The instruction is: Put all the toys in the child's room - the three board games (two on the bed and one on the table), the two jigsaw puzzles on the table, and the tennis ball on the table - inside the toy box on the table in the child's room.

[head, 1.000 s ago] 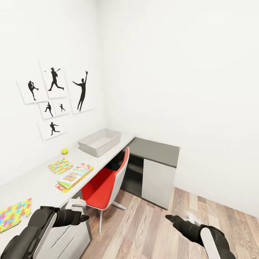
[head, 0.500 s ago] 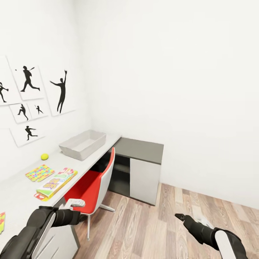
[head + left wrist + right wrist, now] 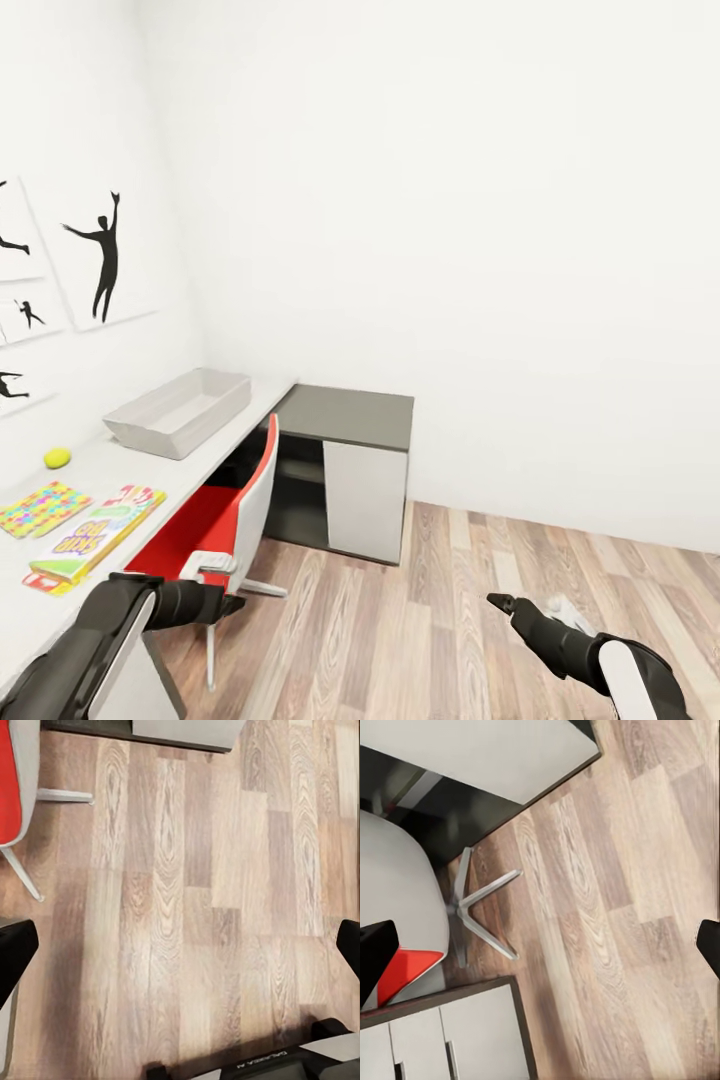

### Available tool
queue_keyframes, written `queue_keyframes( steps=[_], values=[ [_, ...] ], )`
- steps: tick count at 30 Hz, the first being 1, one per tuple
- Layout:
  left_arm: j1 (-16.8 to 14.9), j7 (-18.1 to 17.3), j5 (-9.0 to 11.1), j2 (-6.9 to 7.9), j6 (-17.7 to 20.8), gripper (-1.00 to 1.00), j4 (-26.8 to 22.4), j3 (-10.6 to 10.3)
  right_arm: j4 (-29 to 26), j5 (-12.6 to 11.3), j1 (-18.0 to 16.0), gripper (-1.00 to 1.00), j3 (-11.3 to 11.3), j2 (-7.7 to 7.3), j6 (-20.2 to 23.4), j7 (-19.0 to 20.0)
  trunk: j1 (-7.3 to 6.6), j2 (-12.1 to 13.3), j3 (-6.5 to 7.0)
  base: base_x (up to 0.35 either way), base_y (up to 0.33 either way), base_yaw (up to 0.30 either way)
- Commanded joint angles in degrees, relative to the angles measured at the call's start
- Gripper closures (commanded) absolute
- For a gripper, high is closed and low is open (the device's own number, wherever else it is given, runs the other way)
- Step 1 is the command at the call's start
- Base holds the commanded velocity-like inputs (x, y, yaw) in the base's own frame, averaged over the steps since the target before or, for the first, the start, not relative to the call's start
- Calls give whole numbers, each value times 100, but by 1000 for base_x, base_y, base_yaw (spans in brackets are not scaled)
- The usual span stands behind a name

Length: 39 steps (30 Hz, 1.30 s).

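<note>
Nearest, the black left gripper (image 3: 228, 603) hangs low beside the seat of the red-and-white swivel chair (image 3: 235, 500), and the black right gripper (image 3: 500, 602) hangs over bare wood-plank floor (image 3: 450, 600); in each wrist view the dark fingertips (image 3: 15, 952) sit at opposite edges with a wide gap between them, so both sets of jaws stand well apart and hold nothing. The relation that matters is sideways: every toy in sight lies off to the robot's left, on the long pale grey desk (image 3: 110, 470), so the left arm is the nearer one and the right arm is well apart from all of it. Closest on that desk is the yellow-orange printed board game box with red edges (image 3: 95, 532), its long axis running away from the robot, roughly along the desk; just beside it, toward the wall, lies the thin multicoloured jigsaw puzzle square (image 3: 42, 507); past that the small yellow-green tennis ball (image 3: 57, 457) rests near the wall; farthest along stands the light grey shallow toy box (image 3: 180, 411), apparently empty, with the dark-grey-topped side cabinet (image 3: 350, 420) beyond it in the corner. By my reading, no toy is yet packed.
</note>
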Motion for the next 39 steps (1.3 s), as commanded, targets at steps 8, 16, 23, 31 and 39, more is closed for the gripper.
queue_keyframes(
  steps=[8, 16, 23, 31, 39],
  values=[
    [-4, -7, 1, -14, -23, -100, -6, -89, 4, 9, -4, -100, 9, 25, 13, 10, 1, -7, -9, 0, 0, -280],
    [-4, -18, 4, 3, -88, -100, -6, -187, -28, 48, -4, -100, 107, 91, -9, 10, 1, -7, -9, 0, 0, -280],
    [-4, -20, 2, -1, -100, -100, -6, -209, -54, 51, -9, -100, 196, 92, -13, 6, 1, -7, -9, 0, 0, -280],
    [2, -25, 6, 6, -122, -100, -6, -211, -80, 68, -9, -100, 393, 117, -54, 10, 1, -7, -9, 0, 0, -280],
    [5, -28, 3, 10, -136, -100, -7, -202, -330, 101, -12, -100, 1290, 117, -279, -42, 1, -7, -9, 0, 0, -280]
  ],
)
